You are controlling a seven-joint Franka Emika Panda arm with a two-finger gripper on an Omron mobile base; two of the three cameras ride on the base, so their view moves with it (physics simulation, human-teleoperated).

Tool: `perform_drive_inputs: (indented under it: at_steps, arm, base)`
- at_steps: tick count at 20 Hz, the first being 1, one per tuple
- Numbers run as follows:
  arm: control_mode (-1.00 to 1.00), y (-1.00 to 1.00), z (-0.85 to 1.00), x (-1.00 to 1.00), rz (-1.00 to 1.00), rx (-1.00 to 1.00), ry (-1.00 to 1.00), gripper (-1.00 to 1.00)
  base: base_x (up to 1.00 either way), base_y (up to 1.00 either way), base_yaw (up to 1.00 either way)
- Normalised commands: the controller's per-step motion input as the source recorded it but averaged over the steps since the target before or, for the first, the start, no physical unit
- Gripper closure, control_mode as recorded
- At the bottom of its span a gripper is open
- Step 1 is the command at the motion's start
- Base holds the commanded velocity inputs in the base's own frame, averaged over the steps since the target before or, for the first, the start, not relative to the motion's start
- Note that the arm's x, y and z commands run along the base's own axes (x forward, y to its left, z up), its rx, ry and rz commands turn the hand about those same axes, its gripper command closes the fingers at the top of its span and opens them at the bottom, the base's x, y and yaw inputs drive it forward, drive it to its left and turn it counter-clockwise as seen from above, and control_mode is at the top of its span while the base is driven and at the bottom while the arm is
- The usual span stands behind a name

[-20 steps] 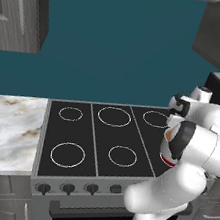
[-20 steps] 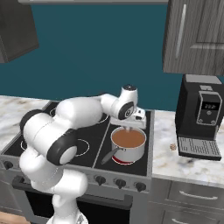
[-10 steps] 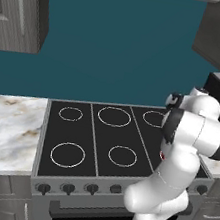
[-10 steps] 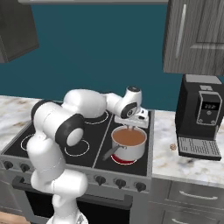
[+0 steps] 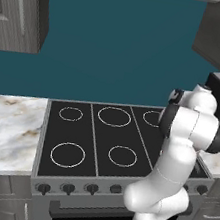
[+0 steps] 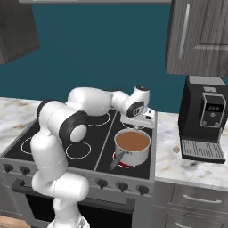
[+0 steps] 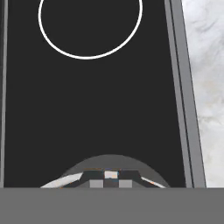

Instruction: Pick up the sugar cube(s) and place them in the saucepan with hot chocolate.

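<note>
The saucepan (image 6: pixel 132 144) stands on the stove's front right burner, silver with the lit burner's red glow under it, brown liquid inside and its grey handle pointing front left. My gripper (image 6: pixel 135 128) points down just above the pan's far rim. In the hand view the dark fingertips (image 7: pixel 111 175) are shut on a small pale tan speck, a sugar cube (image 7: pixel 111 174). Another tiny tan sugar cube (image 6: pixel 176 150) lies on the marble counter between the stove and the coffee machine.
A black coffee machine (image 6: pixel 205 120) stands on the counter right of the stove (image 6: pixel 53 147). Dark wall cabinets (image 6: pixel 198 40) hang above it. My white arm (image 5: pixel 190 125) reaches across the stove's right side. Marble counter (image 5: pixel 8 125) lies left of the stove.
The arm has shifted slightly, the hand staying by the saucepan's far rim. The fingers stayed shut.
</note>
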Motion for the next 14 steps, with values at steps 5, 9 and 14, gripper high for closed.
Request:
perform_drive_inputs:
  at_steps: [5,9,14]
  arm:
    - [-1.00,0.00,0.00,-0.34,0.00,0.00,-0.02,1.00]
    - [-1.00,0.00,0.00,-0.32,0.00,0.00,-0.03,1.00]
    - [-1.00,0.00,0.00,-0.18,0.00,0.00,-0.06,1.00]
  base:
    - [0.00,0.00,0.00]
    - [0.00,0.00,0.00]
    - [0.00,0.00,0.00]
